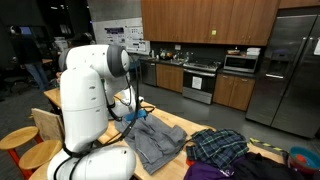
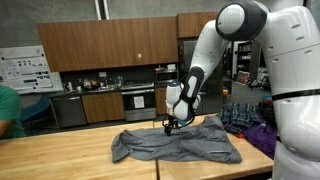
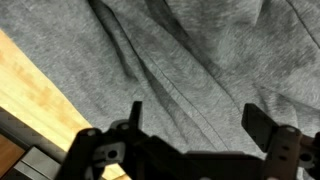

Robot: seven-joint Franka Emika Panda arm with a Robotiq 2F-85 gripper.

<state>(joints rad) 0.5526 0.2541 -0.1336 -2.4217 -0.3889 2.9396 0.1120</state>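
A grey garment (image 2: 180, 143) lies spread and wrinkled on the wooden table (image 2: 60, 158). In the other exterior view the same grey garment (image 1: 152, 140) sits in front of the white arm. My gripper (image 2: 170, 125) hangs low over the garment's far edge, near its middle. In the wrist view the gripper (image 3: 197, 120) stands open, both dark fingers (image 3: 262, 125) wide apart, with only folded grey cloth (image 3: 190, 60) beneath them. Nothing is between the fingers. Whether the fingertips touch the cloth cannot be told.
A plaid and purple heap of clothes (image 1: 222, 150) lies on the table beside the grey garment, also seen at the table's far end (image 2: 245, 118). Wooden stools (image 1: 20, 140) stand by the table. Kitchen cabinets, a stove and a fridge (image 1: 290, 70) line the back.
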